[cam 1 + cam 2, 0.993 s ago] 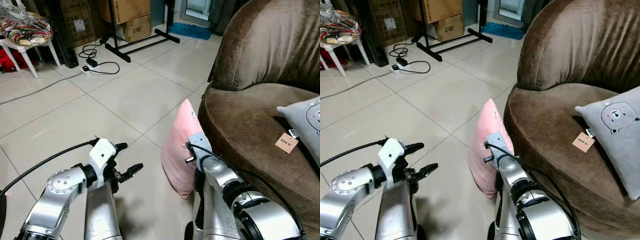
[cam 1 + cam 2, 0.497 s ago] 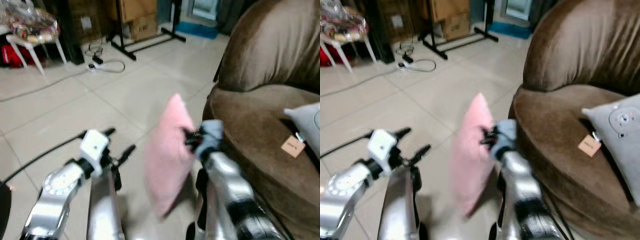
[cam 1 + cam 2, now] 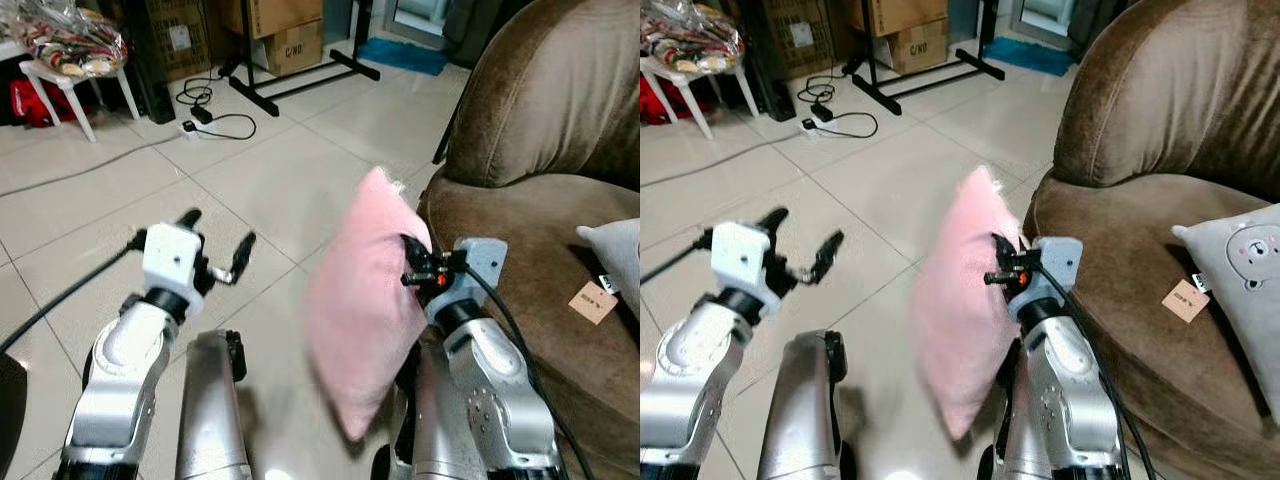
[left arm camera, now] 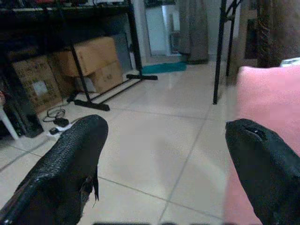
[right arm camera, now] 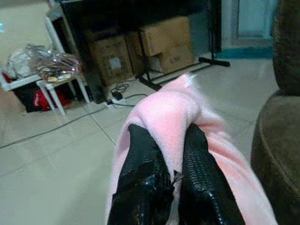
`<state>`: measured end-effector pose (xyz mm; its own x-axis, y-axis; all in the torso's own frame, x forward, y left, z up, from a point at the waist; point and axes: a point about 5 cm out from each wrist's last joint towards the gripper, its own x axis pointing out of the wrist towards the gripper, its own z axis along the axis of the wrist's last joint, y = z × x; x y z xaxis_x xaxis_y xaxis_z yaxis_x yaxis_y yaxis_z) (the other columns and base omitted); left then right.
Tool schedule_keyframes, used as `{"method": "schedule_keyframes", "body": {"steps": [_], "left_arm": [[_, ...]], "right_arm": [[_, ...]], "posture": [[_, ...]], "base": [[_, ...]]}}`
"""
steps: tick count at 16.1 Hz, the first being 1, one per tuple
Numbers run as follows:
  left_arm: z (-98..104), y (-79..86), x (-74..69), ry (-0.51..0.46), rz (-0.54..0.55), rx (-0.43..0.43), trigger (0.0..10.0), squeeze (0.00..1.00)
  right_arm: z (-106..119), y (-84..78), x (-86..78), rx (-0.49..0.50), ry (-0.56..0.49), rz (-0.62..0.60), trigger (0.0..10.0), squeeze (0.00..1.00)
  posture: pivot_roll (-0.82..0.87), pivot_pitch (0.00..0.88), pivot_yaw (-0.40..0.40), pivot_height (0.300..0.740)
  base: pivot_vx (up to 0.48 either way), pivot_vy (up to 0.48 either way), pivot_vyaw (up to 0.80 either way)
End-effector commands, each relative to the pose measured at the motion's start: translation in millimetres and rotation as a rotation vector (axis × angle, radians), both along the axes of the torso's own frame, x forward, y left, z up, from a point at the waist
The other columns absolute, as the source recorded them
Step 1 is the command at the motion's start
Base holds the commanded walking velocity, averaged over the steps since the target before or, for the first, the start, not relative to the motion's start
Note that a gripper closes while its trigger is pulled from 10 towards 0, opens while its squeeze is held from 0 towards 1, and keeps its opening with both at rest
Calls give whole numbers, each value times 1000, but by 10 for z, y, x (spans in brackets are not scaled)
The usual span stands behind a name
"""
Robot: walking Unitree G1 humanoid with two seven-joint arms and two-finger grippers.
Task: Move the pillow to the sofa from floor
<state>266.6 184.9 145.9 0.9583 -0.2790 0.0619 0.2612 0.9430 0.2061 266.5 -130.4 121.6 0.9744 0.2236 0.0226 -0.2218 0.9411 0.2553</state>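
A pale tiled floor (image 3: pixel 250 190) is stretching back toward cardboard boxes (image 3: pixel 275 30) and a black stand, with a brown sofa (image 3: pixel 560 230) sitting on the robot's right and a grey cushion (image 3: pixel 1240 290) lying on its seat. The right gripper (image 5: pixel 161 154) is pinching a fold at the edge of the pink pillow (image 3: pixel 365 300), its two fingers pressed together on the fabric, and the pillow is hanging clear of the floor just beside the sofa's front edge. The left gripper (image 3: pixel 215 245) is hovering with its fingers spread apart, near the pillow but not touching it. The pillow's long axis is running roughly vertically, one corner pointing up and the other down at the tiles, its broad face turned toward the left arm. Judging from the narrow pinch, the fabric could be slipping out during the swing, or the dangling lower half could be catching on the sofa's front instead of clearing it.
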Motion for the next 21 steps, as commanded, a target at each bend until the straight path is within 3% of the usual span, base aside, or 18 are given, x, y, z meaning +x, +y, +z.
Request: {"method": "schedule_keyframes", "body": {"steps": [1,2,3,4,7,8,9,21], "left_arm": [[31,-25,3,-7,5,12,10000,137],[39,-37,5,-8,6,16,10000,137],[38,-46,22,-10,6,14,10000,129],[34,-52,35,-11,7,14,10000,129],[24,-59,44,-11,11,12,10000,125],[16,-47,42,-7,24,12,10000,122],[8,-33,41,-3,38,16,10000,122],[-20,-69,34,2,14,36,10000,125]], "right_arm": [[239,0,1,12,-85,-1,10000,0],[290,22,-5,7,-97,19,10000,0],[331,31,2,2,-112,32,4510,0],[355,31,9,7,-119,32,0,0],[451,11,48,15,-132,23,0,0],[473,12,57,12,-136,21,2157,0],[490,12,66,9,-140,20,10000,0],[508,-59,118,22,-108,-57,10000,0]], "posture": [[-3,0,-39,465],[-3,0,-39,475],[-4,0,-41,485],[-2,0,-44,495],[3,0,-50,525],[5,0,-53,530],[5,0,-53,535],[1,0,-52,635]], "base": [[0,0,0],[0,0,0],[0,0,0],[0,0,0],[0,0,0],[0,0,0],[0,0,0],[0,0,0]]}}
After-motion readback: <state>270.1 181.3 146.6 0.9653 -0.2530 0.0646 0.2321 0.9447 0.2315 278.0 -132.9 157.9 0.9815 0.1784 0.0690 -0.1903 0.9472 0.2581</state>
